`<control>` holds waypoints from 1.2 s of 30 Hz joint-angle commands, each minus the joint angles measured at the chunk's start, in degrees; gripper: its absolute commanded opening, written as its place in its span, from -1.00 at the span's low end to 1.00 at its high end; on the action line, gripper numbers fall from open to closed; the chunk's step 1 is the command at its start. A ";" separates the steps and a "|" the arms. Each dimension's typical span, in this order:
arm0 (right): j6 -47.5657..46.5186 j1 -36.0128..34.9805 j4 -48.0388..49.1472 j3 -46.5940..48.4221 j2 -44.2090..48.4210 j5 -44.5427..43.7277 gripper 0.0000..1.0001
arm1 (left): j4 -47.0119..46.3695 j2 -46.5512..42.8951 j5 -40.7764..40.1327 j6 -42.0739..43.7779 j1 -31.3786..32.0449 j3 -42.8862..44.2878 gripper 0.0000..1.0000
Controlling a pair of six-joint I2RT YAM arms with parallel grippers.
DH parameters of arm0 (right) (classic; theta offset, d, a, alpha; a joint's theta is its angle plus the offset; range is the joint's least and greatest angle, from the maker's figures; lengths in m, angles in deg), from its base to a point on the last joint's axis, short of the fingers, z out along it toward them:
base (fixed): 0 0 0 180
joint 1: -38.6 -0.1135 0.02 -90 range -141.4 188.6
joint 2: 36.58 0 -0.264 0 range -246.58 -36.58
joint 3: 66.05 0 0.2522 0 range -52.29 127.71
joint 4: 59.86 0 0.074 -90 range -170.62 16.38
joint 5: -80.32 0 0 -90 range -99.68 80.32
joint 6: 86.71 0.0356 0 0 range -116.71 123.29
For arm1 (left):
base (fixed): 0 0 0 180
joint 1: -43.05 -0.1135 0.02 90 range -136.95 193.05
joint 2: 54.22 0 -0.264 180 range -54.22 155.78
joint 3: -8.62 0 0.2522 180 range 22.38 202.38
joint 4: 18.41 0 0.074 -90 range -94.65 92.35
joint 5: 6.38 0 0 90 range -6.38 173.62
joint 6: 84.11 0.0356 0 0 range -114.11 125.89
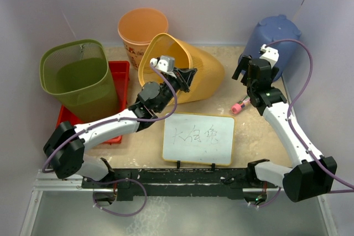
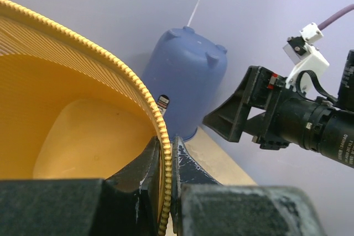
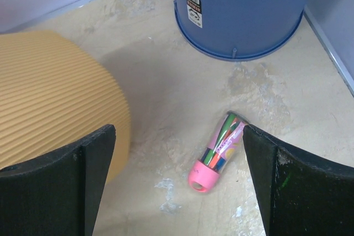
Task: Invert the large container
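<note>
1. Your left end effector (image 2: pixel 165 150) is pinched shut on the rim of the yellow basket (image 1: pixel 202 70). 1 finger is inside and 1 is outside.
2. The yellow basket lies tipped on its side at the back middle of the table (image 1: pixel 249 136). Its open mouth faces left.
3. Your right end effector (image 3: pixel 177 131) is wide open and holds nothing. It hangs between the yellow basket and the blue bin (image 1: pixel 274 37).
4. The blue bin stands upside down in the far right corner.
5. A pink pen case (image 1: pixel 239 106) lies on the table under the right end effector.
6. A whiteboard (image 1: pixel 199 138) lies flat near the arm bases.
7. On the left, a green bin (image 1: pixel 77 78) sits partly on a red tray (image 1: pixel 119 73). An orange bucket (image 1: pixel 142 29) stands behind the yellow basket.
</note>
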 commanded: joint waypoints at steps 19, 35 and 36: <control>-6.22 0.29 2.41 1.14 1.51 11.91 0.99 | 11.47 6.07 5.55 -3.67 -0.53 1.06 0.04; -6.61 2.21 -2.21 14.95 -6.45 20.64 0.99 | 34.25 -1.95 0.43 -6.99 -0.53 13.96 0.39; -6.56 2.37 -2.21 15.29 -6.67 20.37 0.99 | 35.05 -1.56 -0.85 -7.98 -0.53 15.12 0.40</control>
